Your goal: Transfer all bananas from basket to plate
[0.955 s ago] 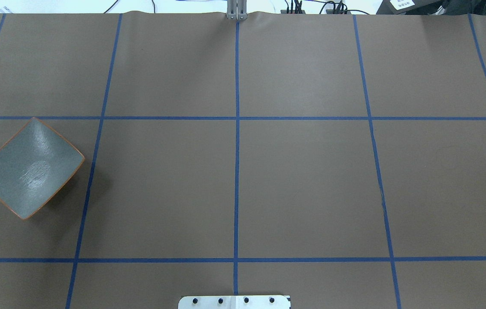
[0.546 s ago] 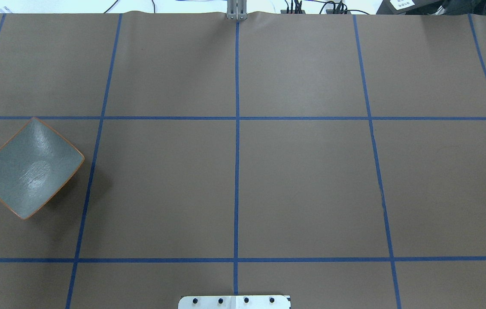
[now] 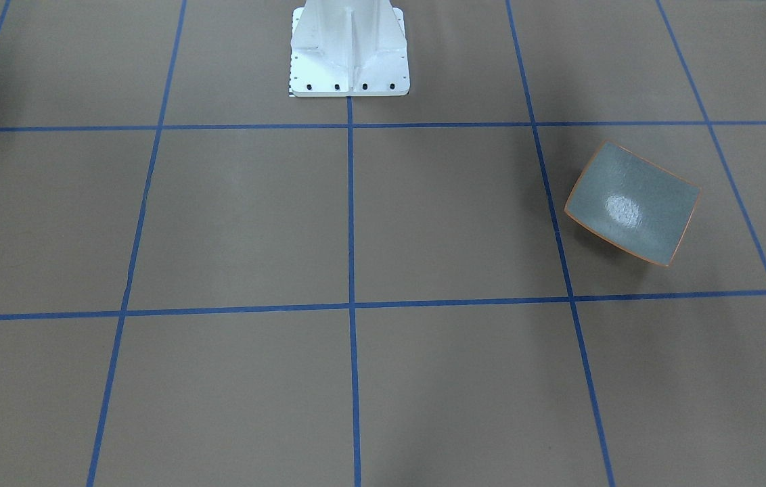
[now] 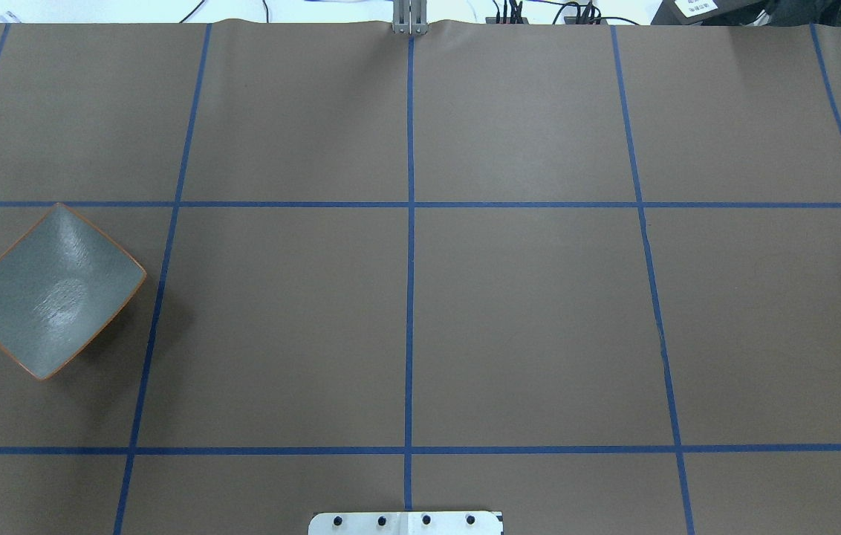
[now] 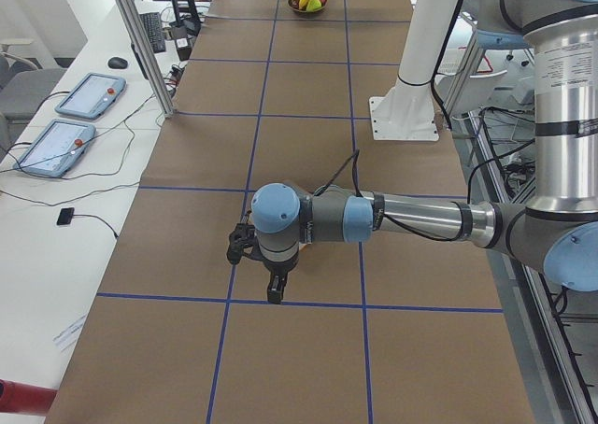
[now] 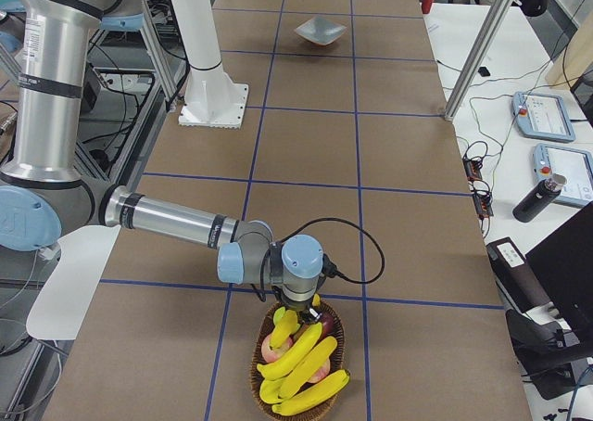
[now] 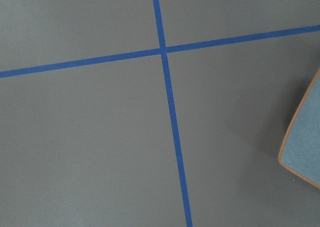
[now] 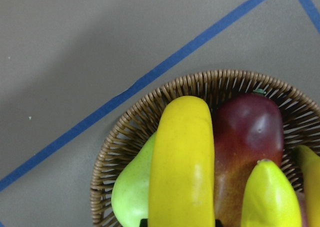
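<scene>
While plate stays empty, right gripper hovers over basket bananas; whether it or left gripper is closed, can't tell.

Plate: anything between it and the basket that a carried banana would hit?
Nothing visible: the plate is bare, and no object sits on the table between it and the basket.

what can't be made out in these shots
- Right gripper: fingertips; exterior right view, its own wrist covers the fingers.
- Basket: lower part cut off by right wrist view's lower edge.
- Plate: mostly cut off by left wrist view's right edge.
</scene>
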You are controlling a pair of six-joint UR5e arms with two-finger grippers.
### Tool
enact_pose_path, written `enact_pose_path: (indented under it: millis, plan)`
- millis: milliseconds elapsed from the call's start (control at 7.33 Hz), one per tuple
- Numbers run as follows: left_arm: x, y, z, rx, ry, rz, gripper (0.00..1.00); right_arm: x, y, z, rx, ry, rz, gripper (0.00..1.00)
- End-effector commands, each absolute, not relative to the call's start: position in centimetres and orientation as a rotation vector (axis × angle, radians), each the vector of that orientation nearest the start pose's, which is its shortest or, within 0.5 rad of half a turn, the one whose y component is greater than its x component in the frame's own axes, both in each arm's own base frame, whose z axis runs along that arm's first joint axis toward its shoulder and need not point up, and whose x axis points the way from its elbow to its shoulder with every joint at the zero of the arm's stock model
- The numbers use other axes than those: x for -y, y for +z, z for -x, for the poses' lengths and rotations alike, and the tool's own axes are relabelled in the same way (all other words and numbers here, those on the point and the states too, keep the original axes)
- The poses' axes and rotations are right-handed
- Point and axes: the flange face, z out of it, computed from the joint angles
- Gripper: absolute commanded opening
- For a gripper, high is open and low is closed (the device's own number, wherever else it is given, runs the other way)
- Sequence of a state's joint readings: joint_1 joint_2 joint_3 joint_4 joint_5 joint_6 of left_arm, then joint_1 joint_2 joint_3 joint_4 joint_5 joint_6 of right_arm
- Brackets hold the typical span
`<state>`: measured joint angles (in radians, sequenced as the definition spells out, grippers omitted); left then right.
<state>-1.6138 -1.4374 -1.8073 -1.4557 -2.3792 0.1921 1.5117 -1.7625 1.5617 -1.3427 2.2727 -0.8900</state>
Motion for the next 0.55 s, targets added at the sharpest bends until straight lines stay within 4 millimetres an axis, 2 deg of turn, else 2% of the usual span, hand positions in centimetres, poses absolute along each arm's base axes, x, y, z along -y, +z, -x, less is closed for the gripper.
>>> enact_pose_path:
  millis: [0, 273, 409]
  plan:
    - [42.9, 61.3, 8.0, -0.803, 0.138, -0.085, 1.00, 42.5, 68.8, -4.7, 0.641, -0.795, -0.346, 0.00]
    - [43.0, 60.5, 8.0, -0.803, 0.141, -0.098, 1.00, 45.9, 64.8, -4.5, 0.651, -0.576, -0.339, 0.00]
    - [43.1, 58.8, 8.0, -0.802, 0.151, -0.131, 1.00, 48.0, 62.8, -4.4, 0.663, -0.449, -0.330, 0.00]
